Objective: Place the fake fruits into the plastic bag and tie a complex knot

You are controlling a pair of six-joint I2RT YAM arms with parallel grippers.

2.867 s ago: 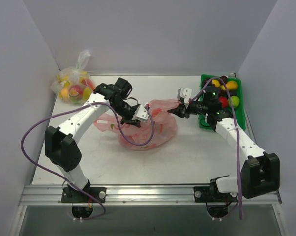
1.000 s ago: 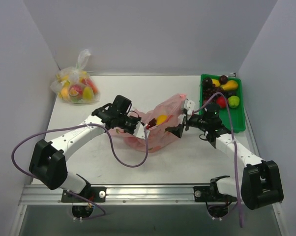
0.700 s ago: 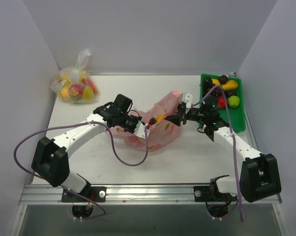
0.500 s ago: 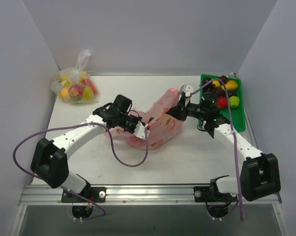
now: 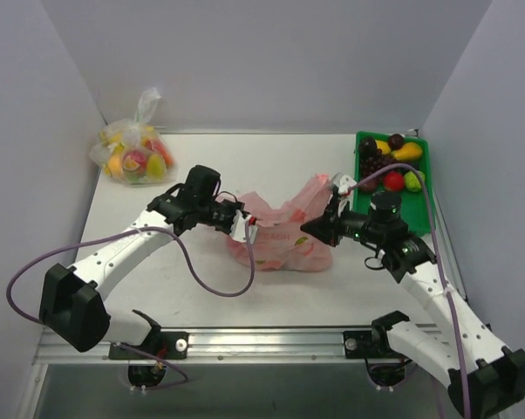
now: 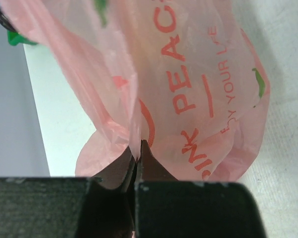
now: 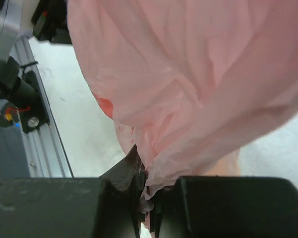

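Now, near edge: both arm bases sit at 6 o'clock, the arms reaching in over the table [image 5: 271,166].
Right gripper [image 7: 143,172]: pinched hard on a fold of the plastic bag [image 5: 284,231] at the bag's 3 o'clock side, with only film between the closed jaws.
Left gripper [image 6: 137,148]: likewise clamped on a pink fold, at the bag's 9 o'clock side.
Why the twin grip: holding opposite sides lets the arms spread, lift or gather the thin film; which is intended cannot be told.
Bag's position: mid-table between the two grippers, drawn up into a crumpled ridge with its base on the surface. Red lettering faces the left wrist camera. Its contents cannot be made out.
Fake fruits [image 5: 393,180]: dark grapes and yellow, red and green pieces lie in a green tray [image 5: 426,205] at 2 o'clock, beyond the right arm. Loading is judged unfinished.
Tying: judged not yet begun.
Clear bag [image 5: 132,157]: holds yellow-red fruit at 10 o'clock in the far corner, bunched at the top and well apart from the work.
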